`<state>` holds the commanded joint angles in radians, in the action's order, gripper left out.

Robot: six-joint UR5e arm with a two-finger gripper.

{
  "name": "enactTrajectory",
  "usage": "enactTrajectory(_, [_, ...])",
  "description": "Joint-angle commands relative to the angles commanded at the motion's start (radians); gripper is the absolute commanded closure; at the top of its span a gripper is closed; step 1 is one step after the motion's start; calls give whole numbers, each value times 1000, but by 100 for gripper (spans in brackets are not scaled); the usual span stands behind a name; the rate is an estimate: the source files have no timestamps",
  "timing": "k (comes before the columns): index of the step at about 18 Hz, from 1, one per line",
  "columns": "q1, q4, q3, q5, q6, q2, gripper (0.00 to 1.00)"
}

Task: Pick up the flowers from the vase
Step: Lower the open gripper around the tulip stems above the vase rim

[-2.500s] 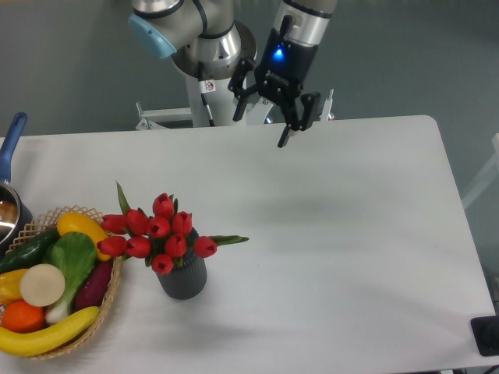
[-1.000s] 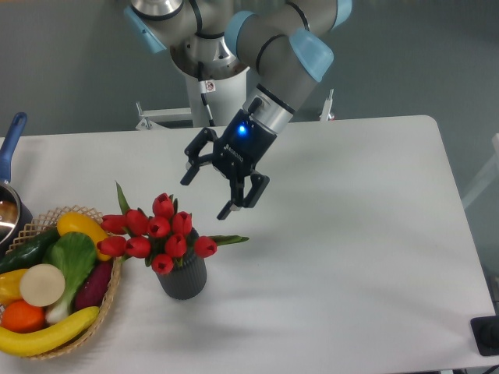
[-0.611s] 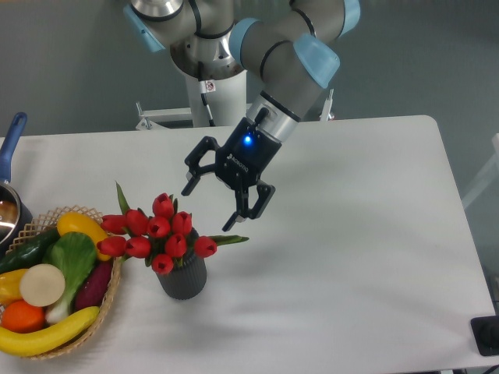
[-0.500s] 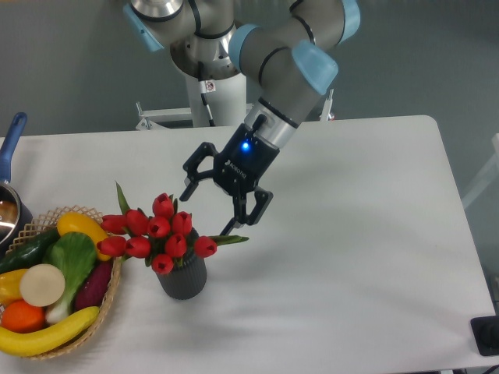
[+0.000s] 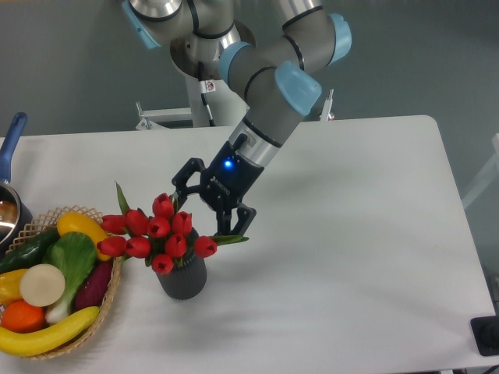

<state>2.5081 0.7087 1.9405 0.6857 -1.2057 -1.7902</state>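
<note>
- Because the flowers (image 5: 157,233) stand bunched in the vase (image 5: 183,277), their red buds fan out above its rim and lean toward the camera-left side, so the stems are mostly hidden and only the heads and a few leaves offer anything to grasp.
- One green leaf sticks out to the right of the bunch, and a taller one points up at its left; both look likely to brush a finger that comes in low.
- The vase sits on the white table (image 5: 351,234), near the front-left part, just right of the wicker basket (image 5: 105,315); being short and dark, it carries the bunch top-heavy, so I judge a sideways tug could tip it.
- The gripper (image 5: 207,204) hangs at the upper right of the bunch with its jaws spread, one finger close to the topmost bud and the other close to the leaf on the right; whether either touches is not clear from this view.
- The arm (image 5: 269,109) is angled down and to the left from its base at the back of the table, which sets the fingers to straddle the bunch from above and behind rather than from the side.
- Nothing is held yet, so the grasp is the step at hand; it calls for the fingers to pass the buds and close lower, on the stems.
- The basket holds a banana (image 5: 47,333), a green vegetable (image 5: 69,257) and other produce, close enough to the vase that a leftward swing could knock it.
- A blue-handled pot (image 5: 9,179) shows at the left edge, well apart from the work.
</note>
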Motion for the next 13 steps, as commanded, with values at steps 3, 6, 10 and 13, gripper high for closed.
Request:
enactTrajectory(3, [-29, -2, -5, 0, -2, -11, 0])
enactTrajectory(6, [-40, -2, -14, -2, 0, -17, 0])
enactTrajectory(10, [-52, -2, -11, -2, 2, -17, 0])
enactTrajectory(13, [-55, -2, -11, -2, 3, -17, 3])
